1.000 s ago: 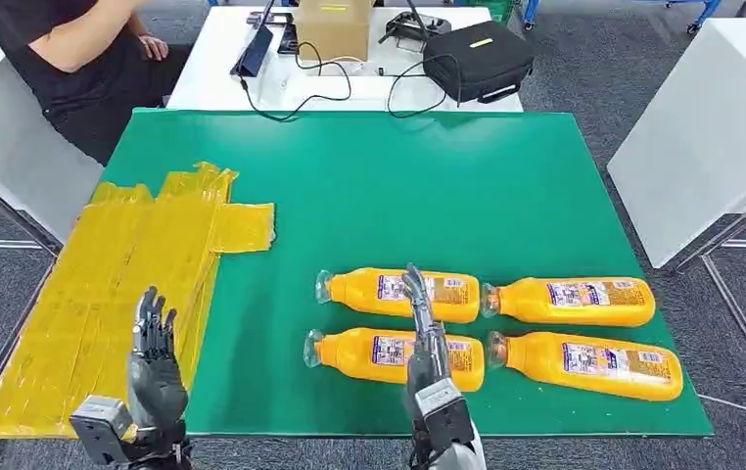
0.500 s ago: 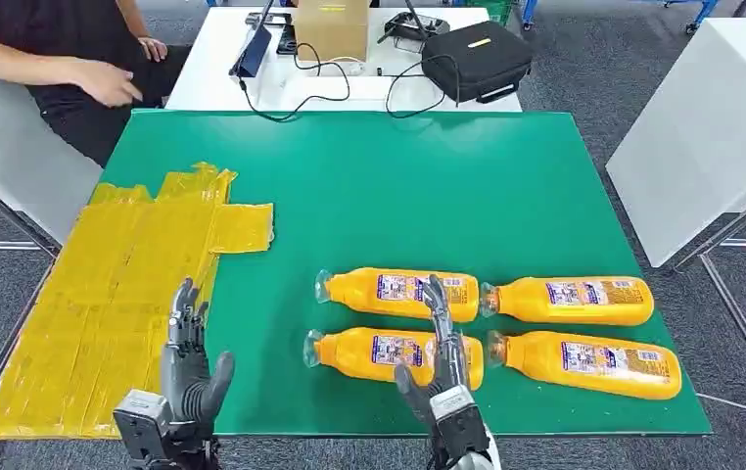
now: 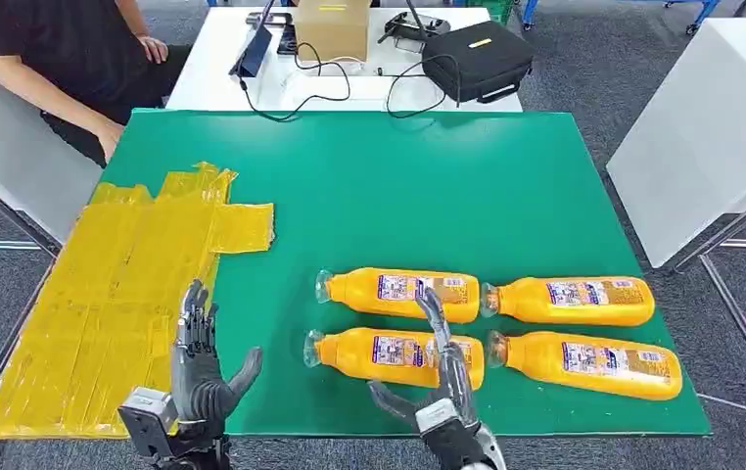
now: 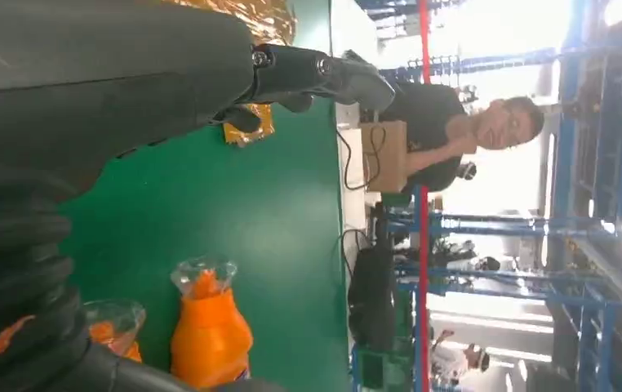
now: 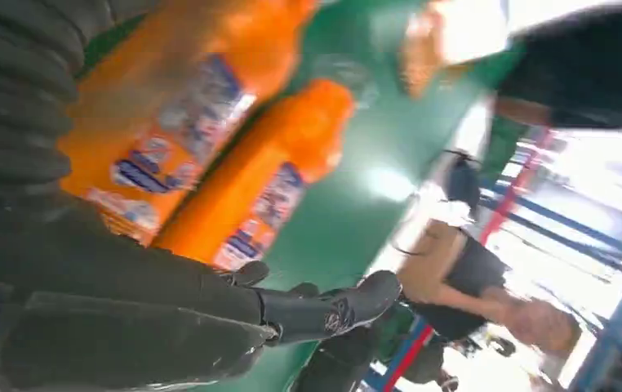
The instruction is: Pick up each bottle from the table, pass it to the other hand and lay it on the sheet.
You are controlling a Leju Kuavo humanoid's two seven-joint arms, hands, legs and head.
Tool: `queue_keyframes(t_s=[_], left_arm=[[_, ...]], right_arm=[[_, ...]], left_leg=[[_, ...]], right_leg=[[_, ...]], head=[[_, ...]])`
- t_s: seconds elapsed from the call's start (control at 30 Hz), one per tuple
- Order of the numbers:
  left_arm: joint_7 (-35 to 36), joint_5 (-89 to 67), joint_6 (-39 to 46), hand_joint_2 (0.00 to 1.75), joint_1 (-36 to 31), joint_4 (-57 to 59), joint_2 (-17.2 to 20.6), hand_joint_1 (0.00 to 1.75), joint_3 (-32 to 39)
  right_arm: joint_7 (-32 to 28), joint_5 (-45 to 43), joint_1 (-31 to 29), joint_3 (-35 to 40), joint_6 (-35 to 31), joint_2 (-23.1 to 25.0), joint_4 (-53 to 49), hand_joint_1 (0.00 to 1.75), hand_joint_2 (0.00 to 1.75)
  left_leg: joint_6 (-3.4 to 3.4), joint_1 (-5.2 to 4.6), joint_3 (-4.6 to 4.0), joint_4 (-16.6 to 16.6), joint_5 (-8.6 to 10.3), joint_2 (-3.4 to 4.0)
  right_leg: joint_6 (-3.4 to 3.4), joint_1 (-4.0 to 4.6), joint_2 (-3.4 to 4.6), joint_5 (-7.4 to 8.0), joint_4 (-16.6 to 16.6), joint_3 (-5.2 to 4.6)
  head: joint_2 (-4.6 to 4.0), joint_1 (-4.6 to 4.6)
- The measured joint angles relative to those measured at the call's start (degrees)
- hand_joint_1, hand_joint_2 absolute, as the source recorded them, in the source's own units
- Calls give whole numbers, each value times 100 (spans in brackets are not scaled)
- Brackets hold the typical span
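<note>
Fingers (image 3: 440, 318) of the right hand (image 3: 438, 377) are spread, thumb swung out toward lower centre of the head view, and they hold nothing; they reach up over the near-left bottle (image 3: 394, 356), though whether they touch it I cannot tell. Lower left of centre, the left hand (image 3: 198, 367) stands upright with its fingers apart and thumb out, empty, over the near edge of the green table (image 3: 398, 186) just beside the yellow sheet (image 3: 115, 294). Four orange bottles lie on their sides in the lower right part of the frame, two rows of two, caps pointing left: the near-left one, the near-right bottle (image 3: 584, 364), and behind them the far-left bottle (image 3: 398, 293) and the far-right bottle (image 3: 570, 301). All four rest on the green, well apart from the sheet, which spreads along the left side and carries no bottle. So I judge the task barely begun: no bottle lifted, none passed, none laid down, and the right hand looks set to take the near-left one first. Farther up, at the upper left, a person (image 3: 66, 49) in dark clothes sits at the table corner, and along the top edge a white table (image 3: 212, 78) bears a cardboard box (image 3: 333, 27) and a black bag (image 3: 477, 59).
</note>
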Motion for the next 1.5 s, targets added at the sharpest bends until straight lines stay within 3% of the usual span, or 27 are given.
queue_keyframes(t_s=[0.1,0.23,0.57,0.83,1.1,1.23,1.37,1.5], left_arm=[[0,-85,-66,175,-60,39,0,0,-11],[0,-96,-66,175,-209,136,13,0,-35],[0,-103,-66,175,-306,245,33,0,-105],[2,-177,-229,175,-357,315,33,0,-103],[17,-232,-293,175,-510,463,15,0,-103],[22,-230,-278,175,-537,540,15,0,-85],[26,-230,-271,175,-547,581,0,0,-42],[35,-243,-278,175,-549,584,-28,0,2]], right_arm=[[483,649,-125,37,-382,0,345,0,175],[1255,1559,-325,129,-421,20,751,0,175],[1494,1794,-561,190,-450,79,1080,0,175],[2644,3212,-697,132,-375,177,1170,0,175],[2664,3673,-693,-160,-118,330,1122,0,175],[2173,3306,-233,-206,-19,341,87,0,175],[1449,2290,129,-192,125,323,-1477,0,175],[1424,2250,334,-192,278,280,-2149,0,175]], left_leg=[[1,0,0,0,1,0],[2,0,1,0,3,0],[2,0,4,0,2,1],[2,0,13,0,3,0],[3,0,27,0,3,0],[2,0,18,0,2,0],[1,0,15,0,0,0],[2,0,14,0,-5,0]], right_leg=[[0,0,0,1,0,0],[1,0,0,2,1,2],[1,0,1,2,0,4],[0,0,0,1,0,10],[0,0,0,1,-1,22],[1,0,0,2,1,18],[1,0,1,0,0,12],[0,0,0,-2,0,12]], head=[[0,2],[0,0],[0,0],[0,0],[0,0],[0,0],[0,0],[0,0]])
